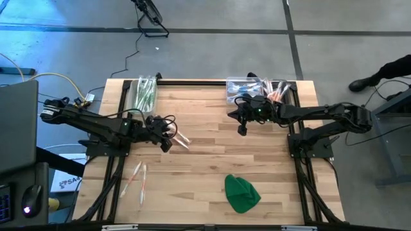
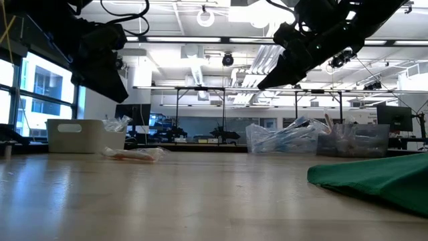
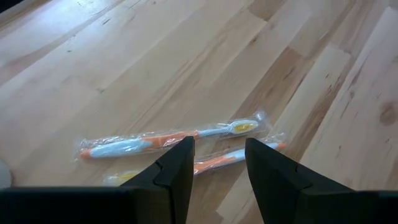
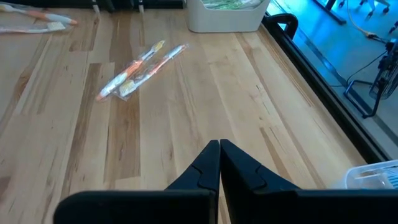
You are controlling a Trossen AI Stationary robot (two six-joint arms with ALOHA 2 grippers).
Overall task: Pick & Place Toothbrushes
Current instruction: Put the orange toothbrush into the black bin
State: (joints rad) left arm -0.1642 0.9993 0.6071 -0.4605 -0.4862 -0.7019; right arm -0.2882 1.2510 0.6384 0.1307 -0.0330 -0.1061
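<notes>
With the left gripper [image 3: 216, 163] gaping over two wrapped orange toothbrushes [image 3: 168, 138] at frame centre, it risked pinching both, while the right gripper [image 4: 219, 163] waited pressed closed, empty.

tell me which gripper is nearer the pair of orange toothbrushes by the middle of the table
Left. The left gripper, open, hangs right beside the pair of orange toothbrushes. The right gripper, shut, is across the table near the far bins.

The wooden table [image 1: 205, 147] carries wrapped toothbrushes [image 1: 182, 140] near its middle, another pair [image 1: 133, 179] at the front left, a green cloth [image 1: 241, 194], and plastic bins [image 1: 144, 92] along the back.
</notes>
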